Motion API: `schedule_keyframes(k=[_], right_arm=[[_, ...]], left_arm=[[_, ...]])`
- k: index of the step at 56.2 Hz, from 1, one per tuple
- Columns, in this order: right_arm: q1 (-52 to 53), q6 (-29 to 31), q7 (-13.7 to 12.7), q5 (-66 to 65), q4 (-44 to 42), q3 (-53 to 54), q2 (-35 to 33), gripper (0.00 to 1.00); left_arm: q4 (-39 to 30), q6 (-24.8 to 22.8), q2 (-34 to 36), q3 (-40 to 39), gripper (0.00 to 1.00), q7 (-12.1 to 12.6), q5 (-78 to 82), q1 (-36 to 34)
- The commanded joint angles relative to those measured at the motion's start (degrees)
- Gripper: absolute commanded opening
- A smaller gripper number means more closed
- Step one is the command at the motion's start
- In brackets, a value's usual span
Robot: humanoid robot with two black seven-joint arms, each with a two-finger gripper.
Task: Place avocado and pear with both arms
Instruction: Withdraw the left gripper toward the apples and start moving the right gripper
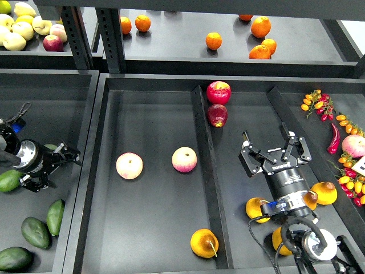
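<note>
Dark green avocados lie in the left tray: one (55,217) below my left gripper, with two more (35,233) (14,258) beside it. My left gripper (59,169) is open and empty, turned sideways above them, touching none. A golden pear (204,242) with a thin stem lies at the front of the middle tray, against the divider. My right gripper (274,149) is open and empty, over the right compartment. More golden pears (256,208) (324,193) lie by the right arm's wrist.
A lighter green avocado (8,180) lies at the left edge. Two pink-and-yellow fruits (129,165) (184,159) lie in the middle tray, and red apples (219,92) at the back of the right compartment. A divider (205,165) splits the tray. Oranges (214,40) lie on the shelf behind, and chillies and small tomatoes (333,137) at right.
</note>
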Motion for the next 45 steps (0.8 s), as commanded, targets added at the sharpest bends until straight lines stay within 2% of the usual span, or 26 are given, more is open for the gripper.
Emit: schedule_keyframes(k=[1,9,15,21,28,36,37,45], right_arm=[[-0.22,-0.09,-0.1,0.0,-0.05,-2.24,0.0,1.0],[-1.27,-0.09,-0.18,0.09,-0.05,-4.7,0.0,1.0],[-1.27,-0.09,-0.18,0.09,-0.05,-7.07,-0.26,1.0],[-1.18,0.0,-0.18,0.18,-0.05,-9.44,-5.87,1.0],[-0.83,0.09,-0.27,0.27,0.04,-12.17,-11.59,1.0],[0.22,0.09,-0.27,0.35,0.13,-14.89,-16.34,1.0],[0.49,0.09,-0.45,0.35,0.22,-16.11,-18.26,1.0],[2.15,0.44,-2.55,0.44,0.22,-20.34,-24.59,1.0]], left_arm=[[-1.67,0.0,2.42,-12.58,0.98,-0.02,-0.52,5.29],[-5.63,0.0,2.16,-30.24,0.98,-0.02,-2.36,15.48],[-9.06,0.0,1.11,-39.3,0.98,-0.02,-3.59,21.64],[-10.9,0.0,-2.05,-48.7,0.98,-0.02,-7.1,27.52],[-11.17,0.0,-6.54,-55.21,0.99,-0.02,-12.64,33.33],[-14.86,0.0,-11.9,-63.04,0.99,-0.02,-16.51,39.83],[-16.43,0.0,-14.6,-65.91,0.99,-0.02,-17.47,41.67],[-20.3,0.0,-21.3,-73.22,0.99,-0.02,-19.06,45.37]])
